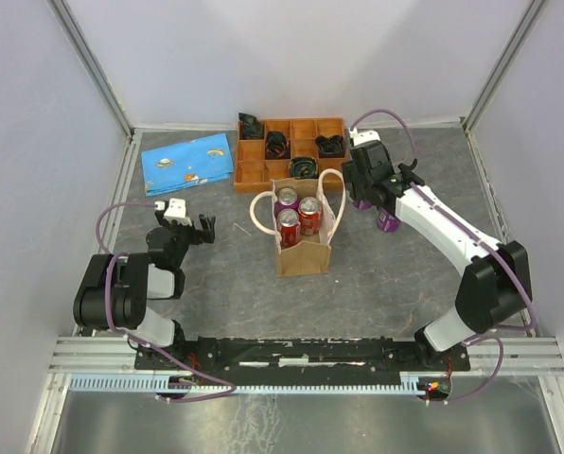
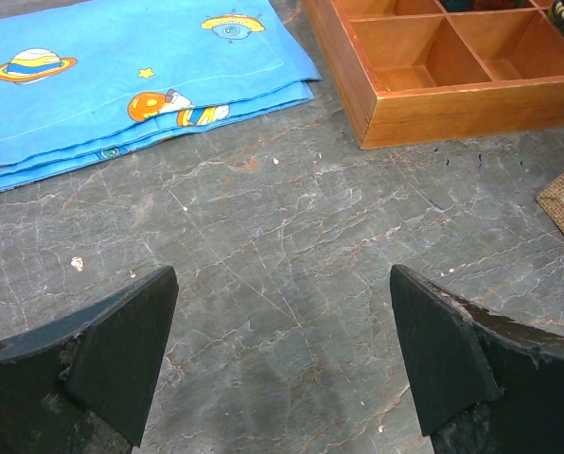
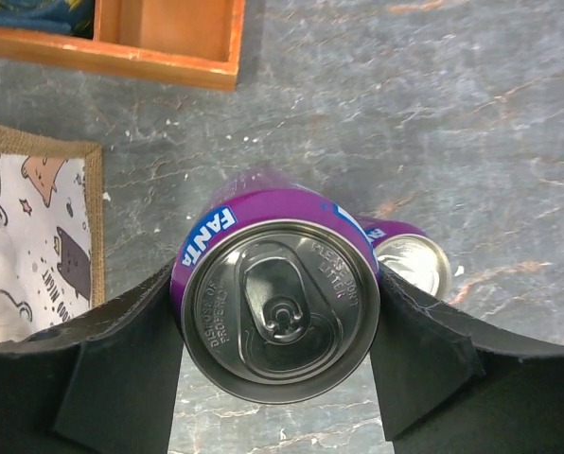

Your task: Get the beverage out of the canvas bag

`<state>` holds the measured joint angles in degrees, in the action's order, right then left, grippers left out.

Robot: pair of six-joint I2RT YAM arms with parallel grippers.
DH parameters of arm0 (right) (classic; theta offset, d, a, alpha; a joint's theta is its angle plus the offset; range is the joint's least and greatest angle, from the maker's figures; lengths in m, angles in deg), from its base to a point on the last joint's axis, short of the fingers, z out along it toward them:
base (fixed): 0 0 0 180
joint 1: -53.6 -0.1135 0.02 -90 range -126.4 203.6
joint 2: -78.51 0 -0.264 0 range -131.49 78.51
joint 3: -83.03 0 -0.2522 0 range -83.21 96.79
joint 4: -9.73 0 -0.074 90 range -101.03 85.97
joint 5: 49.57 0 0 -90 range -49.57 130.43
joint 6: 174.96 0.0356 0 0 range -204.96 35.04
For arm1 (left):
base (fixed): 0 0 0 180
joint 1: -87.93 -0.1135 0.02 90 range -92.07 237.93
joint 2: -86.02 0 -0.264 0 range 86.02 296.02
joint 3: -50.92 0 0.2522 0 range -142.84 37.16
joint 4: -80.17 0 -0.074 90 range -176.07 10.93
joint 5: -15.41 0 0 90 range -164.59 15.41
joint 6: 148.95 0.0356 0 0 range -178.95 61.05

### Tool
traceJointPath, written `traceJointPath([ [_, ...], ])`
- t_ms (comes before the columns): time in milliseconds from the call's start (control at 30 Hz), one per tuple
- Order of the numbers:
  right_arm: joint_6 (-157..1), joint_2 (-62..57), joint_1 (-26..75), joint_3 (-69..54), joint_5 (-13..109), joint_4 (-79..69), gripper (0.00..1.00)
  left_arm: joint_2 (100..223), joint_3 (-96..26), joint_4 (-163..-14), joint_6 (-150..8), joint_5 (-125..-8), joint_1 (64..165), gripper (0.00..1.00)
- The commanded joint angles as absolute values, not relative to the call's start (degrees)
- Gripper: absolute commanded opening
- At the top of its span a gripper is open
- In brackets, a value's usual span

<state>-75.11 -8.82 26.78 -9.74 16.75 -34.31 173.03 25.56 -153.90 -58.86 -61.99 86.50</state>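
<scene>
The right gripper (image 3: 277,305) is clamped on an upright purple Fanta soda can (image 3: 274,317), a black finger against each side, outside and to the right of the small tan canvas bag (image 1: 304,253), with a second purple can (image 3: 413,260) just beside. The bag stands near the middle of the grey marbled table surface (image 1: 216,284), before the orange wooden compartment tray (image 1: 254,172) at the far edge, holding two red cans (image 1: 309,214) and another purple one. The left gripper (image 2: 282,359) hangs spread wide toward the left edge, grasping nothing.
</scene>
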Motion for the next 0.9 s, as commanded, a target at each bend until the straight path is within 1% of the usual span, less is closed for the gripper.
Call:
traceJointPath([
  [0, -73.3, -10.7, 27.0, -8.9, 19.8, -29.9, 0.00, 172.8, 25.7, -157.1, -56.1, -61.3, 86.3, 0.99],
  [367, -70.5, -17.2, 27.1, -10.6, 22.2, -30.2, 0.00, 172.8, 25.7, -157.1, -56.1, -61.2, 86.3, 0.99],
  [567, -69.0, -18.7, 27.2, -12.8, 24.2, -28.8, 0.00, 172.9, 25.7, -157.1, -56.1, -61.3, 86.3, 0.99],
  [633, -68.6, -18.8, 27.1, -13.7, 24.7, -28.3, 0.04, 172.8, 25.7, -157.2, -56.1, -61.2, 86.3, 0.99],
  [733, -68.3, -19.0, 27.2, -14.7, 25.0, -28.0, 0.15, 172.8, 25.7, -157.1, -56.0, -61.3, 86.3, 0.99],
  [767, -68.2, -19.0, 27.2, -14.9, 25.0, -28.1, 0.21, 172.8, 25.7, -157.1, -56.0, -61.3, 86.3, 0.99],
  [800, -68.0, -19.0, 27.2, -15.1, 25.0, -28.2, 0.31, 172.8, 25.7, -157.1, -56.1, -61.2, 86.3, 0.99],
  [867, -67.8, -18.9, 27.1, -15.2, 25.0, -28.7, 0.57, 172.8, 25.7, -157.1, -56.1, -61.3, 86.3, 0.99],
])
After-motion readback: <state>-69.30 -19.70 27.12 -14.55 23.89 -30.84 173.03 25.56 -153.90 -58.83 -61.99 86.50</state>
